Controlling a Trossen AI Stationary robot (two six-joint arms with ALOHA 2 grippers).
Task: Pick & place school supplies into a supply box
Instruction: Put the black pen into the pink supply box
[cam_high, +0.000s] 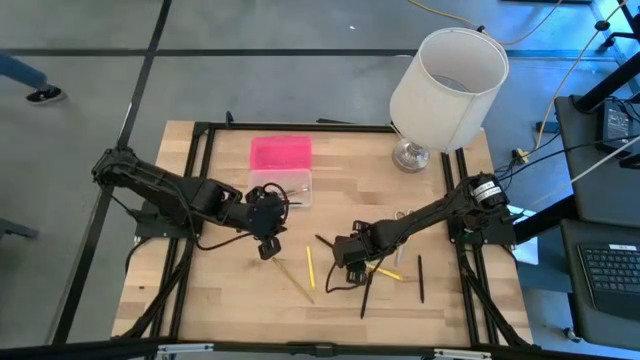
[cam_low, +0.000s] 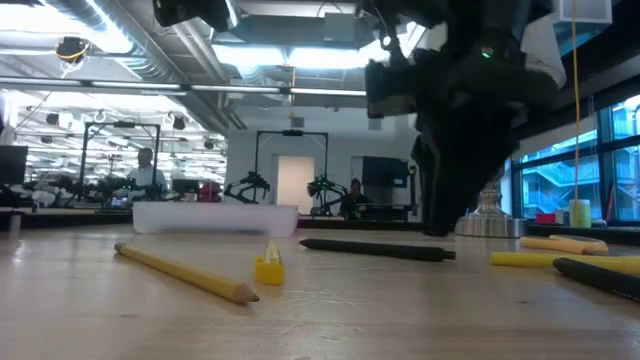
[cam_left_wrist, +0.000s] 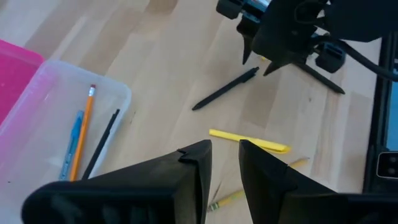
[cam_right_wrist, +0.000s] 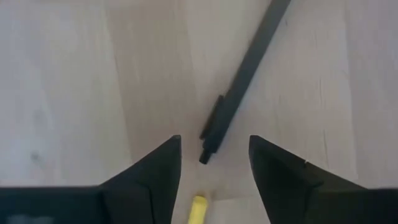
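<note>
The supply box (cam_high: 280, 187) lies open on the table's far middle, with its pink lid (cam_high: 280, 152) folded back. An orange pencil (cam_left_wrist: 83, 127), a blue pen (cam_left_wrist: 73, 140) and a black pen (cam_left_wrist: 102, 142) lie in its clear base. My left gripper (cam_left_wrist: 225, 152) is open and hovers near the box, above a yellow pen (cam_left_wrist: 249, 142) and a pencil (cam_high: 293, 280). My right gripper (cam_right_wrist: 214, 149) is open and points down. Its fingers stand on either side of the end of a black pen (cam_right_wrist: 242, 81) that lies flat on the table. Other pens (cam_high: 420, 278) lie around it.
A big white lampshade (cam_high: 450, 75) on a metal base (cam_high: 410, 155) stands at the far right corner. Black frame rails (cam_high: 200, 160) run along the table's sides. Loose pens and pencils (cam_high: 365, 295) are scattered over the near middle. Bare wood (cam_high: 200, 290) lies near left.
</note>
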